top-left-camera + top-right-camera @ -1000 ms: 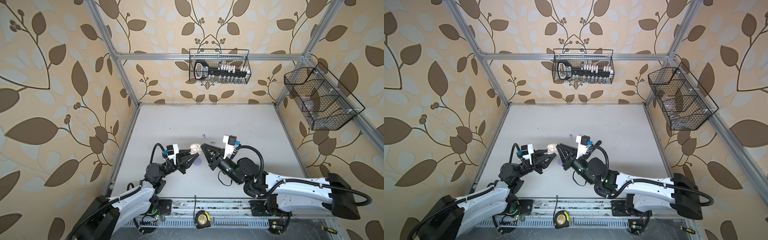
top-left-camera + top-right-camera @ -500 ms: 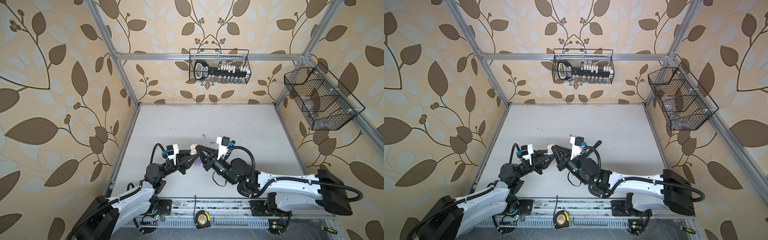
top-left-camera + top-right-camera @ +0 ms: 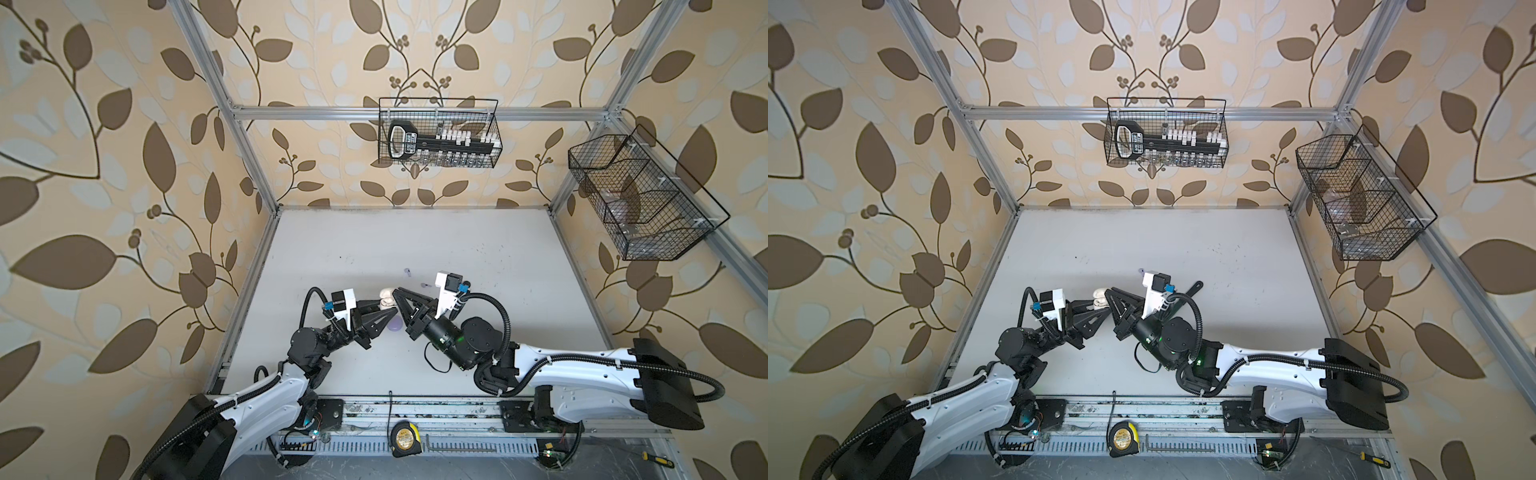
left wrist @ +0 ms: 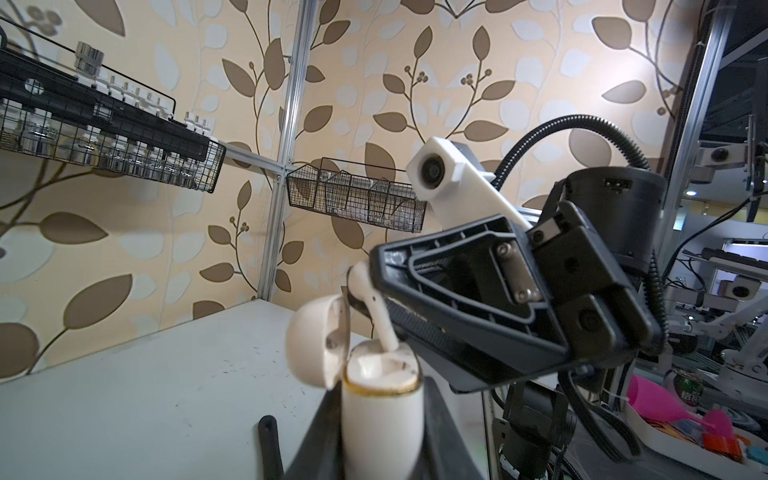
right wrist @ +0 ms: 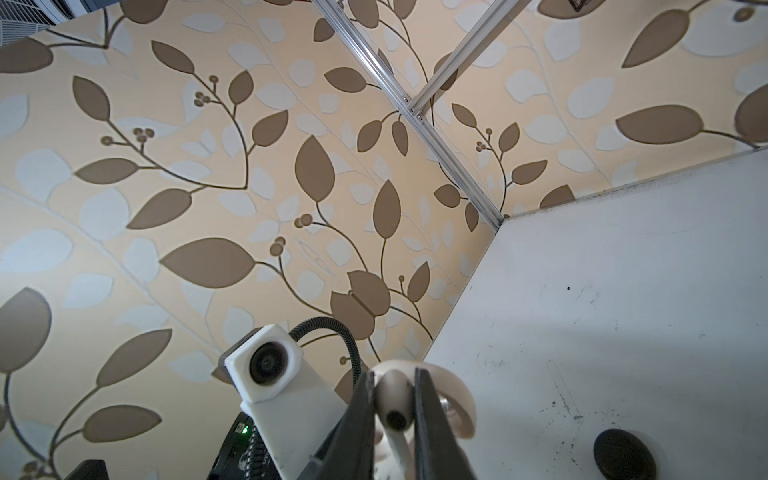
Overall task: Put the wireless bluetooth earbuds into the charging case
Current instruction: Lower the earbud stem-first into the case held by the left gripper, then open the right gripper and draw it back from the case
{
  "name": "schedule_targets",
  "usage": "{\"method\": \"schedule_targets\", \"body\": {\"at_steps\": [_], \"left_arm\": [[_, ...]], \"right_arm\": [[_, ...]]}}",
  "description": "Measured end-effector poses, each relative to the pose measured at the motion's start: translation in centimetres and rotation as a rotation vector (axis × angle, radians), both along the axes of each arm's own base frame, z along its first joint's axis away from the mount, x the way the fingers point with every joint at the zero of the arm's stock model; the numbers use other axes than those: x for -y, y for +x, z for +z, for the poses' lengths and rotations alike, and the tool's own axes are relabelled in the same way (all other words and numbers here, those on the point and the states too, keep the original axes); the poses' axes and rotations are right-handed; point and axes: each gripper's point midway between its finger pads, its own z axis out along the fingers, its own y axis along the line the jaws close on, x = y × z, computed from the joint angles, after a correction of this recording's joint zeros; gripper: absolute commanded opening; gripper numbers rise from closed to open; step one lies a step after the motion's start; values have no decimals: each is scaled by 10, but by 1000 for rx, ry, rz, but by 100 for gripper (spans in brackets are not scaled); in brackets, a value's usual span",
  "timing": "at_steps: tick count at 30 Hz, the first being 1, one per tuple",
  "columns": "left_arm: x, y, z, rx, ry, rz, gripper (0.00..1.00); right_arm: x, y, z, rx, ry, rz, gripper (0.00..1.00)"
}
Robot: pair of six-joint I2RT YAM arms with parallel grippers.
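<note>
My left gripper [image 4: 380, 392] is shut on a white charging case [image 4: 382, 424], held upright with its lid [image 4: 318, 345] open. My right gripper [image 5: 395, 384] is shut on a white earbud [image 5: 392, 401]. In the left wrist view the earbud [image 4: 372, 305] hangs tilted over the case with its stem tip in the case's mouth. In both top views the two grippers [image 3: 376, 306] [image 3: 397, 293] meet at the case [image 3: 387, 296], left of the table's middle. A pale lilac earbud [image 3: 407, 272] lies on the table just behind them.
A lilac case [image 3: 394, 325] lies on the table under the grippers. A black tool [image 3: 1188, 292] lies to the right of the right wrist. A black round thing [image 5: 623, 455] sits nearby. Wire baskets [image 3: 438, 133] [image 3: 642, 199] hang on the back and right walls.
My right gripper has moved slightly left with the white earbud, at the open case in my left gripper. The left arm has stayed still.
</note>
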Motion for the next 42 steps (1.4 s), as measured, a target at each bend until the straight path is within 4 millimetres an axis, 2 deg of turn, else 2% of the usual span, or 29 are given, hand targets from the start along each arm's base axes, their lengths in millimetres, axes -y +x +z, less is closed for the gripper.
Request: {"method": "schedule_targets", "body": {"at_steps": [19, 32, 37, 42], "left_arm": [[-3, -6, 5, 26, -12, -2, 0], [-2, -13, -5, 33, 15, -16, 0], [-3, -14, -4, 38, 11, -16, 0], [-4, -15, -3, 43, 9, -16, 0]], "right_arm": [[6, 0, -2, -8, 5, -41, 14], [14, -12, -15, -12, 44, -64, 14], [15, -14, -14, -12, 57, -65, 14], [15, -16, -13, -13, 66, -68, 18]]}}
